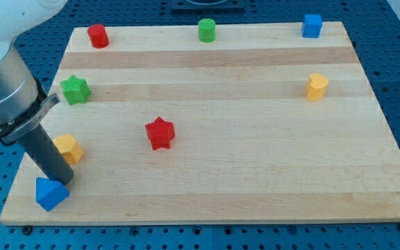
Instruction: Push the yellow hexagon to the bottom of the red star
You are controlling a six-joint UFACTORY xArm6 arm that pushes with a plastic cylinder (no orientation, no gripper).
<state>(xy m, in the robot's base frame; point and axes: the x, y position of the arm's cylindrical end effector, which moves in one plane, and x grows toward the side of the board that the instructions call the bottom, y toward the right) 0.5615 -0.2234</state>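
Observation:
The yellow hexagon (69, 148) lies near the board's left edge, low in the view. The red star (160, 132) lies to its right, near the board's middle, well apart from it. My tip (62, 178) rests on the board just below the yellow hexagon and just above the blue triangle (50, 193). The rod rises from there toward the view's upper left and covers the hexagon's left edge.
A green star (75, 89) sits at the left. A red cylinder (98, 35), a green cylinder (207, 30) and a blue cube (312, 26) line the top edge. A second yellow block (317, 87) sits at the right. The wooden board (255, 173) ends close to the blue triangle.

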